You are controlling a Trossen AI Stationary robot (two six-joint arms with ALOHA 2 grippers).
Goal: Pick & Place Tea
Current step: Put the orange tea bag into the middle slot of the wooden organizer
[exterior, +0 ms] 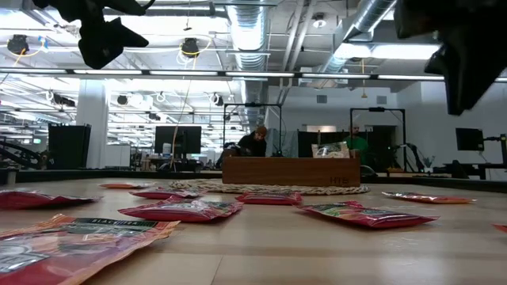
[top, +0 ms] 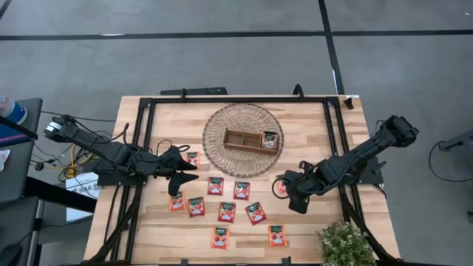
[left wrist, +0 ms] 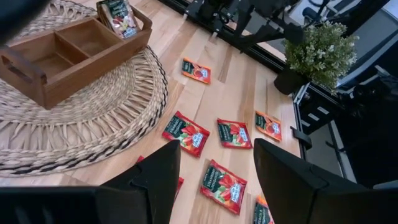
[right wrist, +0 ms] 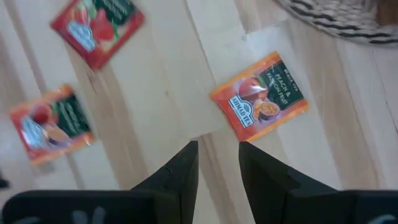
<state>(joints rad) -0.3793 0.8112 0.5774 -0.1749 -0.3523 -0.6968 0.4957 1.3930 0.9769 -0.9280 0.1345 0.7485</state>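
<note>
Most tea sachets point(top: 227, 212) lie scattered on the tabletop point(top: 310, 222), one already in the wooden tray point(top: 251, 140). Left hand point(top: 179, 168) hovers spread and empty; right hand point(top: 283, 189), slightly parted, empty, lines up over a sachet point(right wrist: 260, 102), likely the next pick.

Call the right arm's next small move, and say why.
Probably lower the right gripper onto the orange tea sachet just ahead of it and close. Its fingers are open and empty, hovering above the table, and that sachet lies flat and alone near the woven mat. The wooden tray holds only one sachet so far; the left gripper hovers open over other sachets.
</note>
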